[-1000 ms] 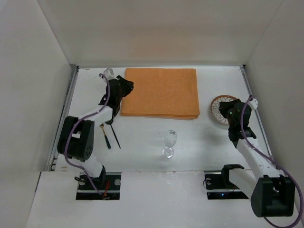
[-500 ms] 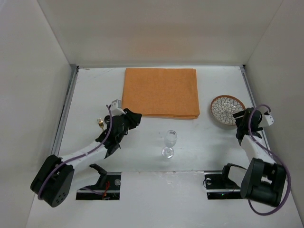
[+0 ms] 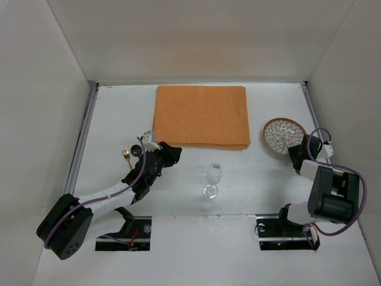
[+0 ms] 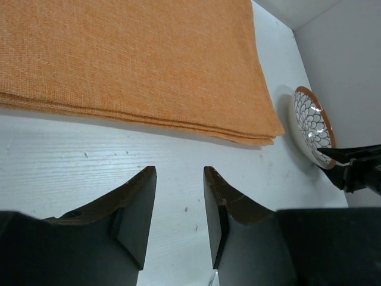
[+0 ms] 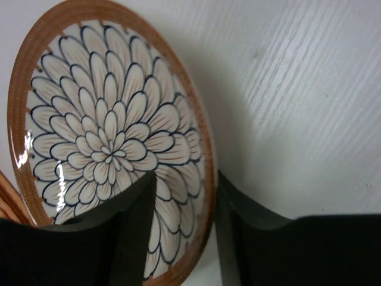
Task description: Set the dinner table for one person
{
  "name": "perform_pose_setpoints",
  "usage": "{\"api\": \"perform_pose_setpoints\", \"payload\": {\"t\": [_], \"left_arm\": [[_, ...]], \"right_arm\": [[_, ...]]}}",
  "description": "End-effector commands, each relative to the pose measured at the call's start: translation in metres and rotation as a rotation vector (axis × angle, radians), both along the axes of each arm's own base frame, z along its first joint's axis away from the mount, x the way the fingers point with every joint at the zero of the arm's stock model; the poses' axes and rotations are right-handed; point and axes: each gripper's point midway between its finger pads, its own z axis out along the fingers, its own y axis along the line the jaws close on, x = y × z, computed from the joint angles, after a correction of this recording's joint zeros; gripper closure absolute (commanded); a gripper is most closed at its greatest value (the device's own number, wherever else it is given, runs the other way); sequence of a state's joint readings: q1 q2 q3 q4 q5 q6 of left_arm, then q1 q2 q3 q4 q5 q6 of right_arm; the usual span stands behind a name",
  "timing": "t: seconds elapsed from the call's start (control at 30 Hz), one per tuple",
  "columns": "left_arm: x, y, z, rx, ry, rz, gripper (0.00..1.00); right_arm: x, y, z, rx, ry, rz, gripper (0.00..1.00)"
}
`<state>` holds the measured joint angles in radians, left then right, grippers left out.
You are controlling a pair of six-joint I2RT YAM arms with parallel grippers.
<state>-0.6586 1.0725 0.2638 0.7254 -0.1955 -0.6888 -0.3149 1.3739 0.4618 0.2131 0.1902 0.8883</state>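
My right claw [image 5: 183, 179]: jaws apart, straddling near rim of round brown-edged flower-pattern ceramic plate [image 5: 107, 155]. I judge the edge the only purchase on a shallow dish. My left claw [image 4: 178, 174]: parted, empty, low over white table [image 4: 71, 149].

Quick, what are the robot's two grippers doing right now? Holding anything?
Left gripper: open, holding nothing.
Right gripper: open, jaws either side of the plate rim, not clamped yet.

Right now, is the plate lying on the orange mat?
No, the plate lies on the white dinner table, right of the orange mat and apart from it.
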Motion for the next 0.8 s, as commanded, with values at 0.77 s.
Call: {"api": "perform_pose_setpoints", "payload": {"t": [0.77], "left_arm": [[0.016,0.025,0.011,-0.025,-0.082,0.119,0.45]], "right_arm": [[0.134,0.212,0.207,0.109,-0.579,0.582,0.92]]}}
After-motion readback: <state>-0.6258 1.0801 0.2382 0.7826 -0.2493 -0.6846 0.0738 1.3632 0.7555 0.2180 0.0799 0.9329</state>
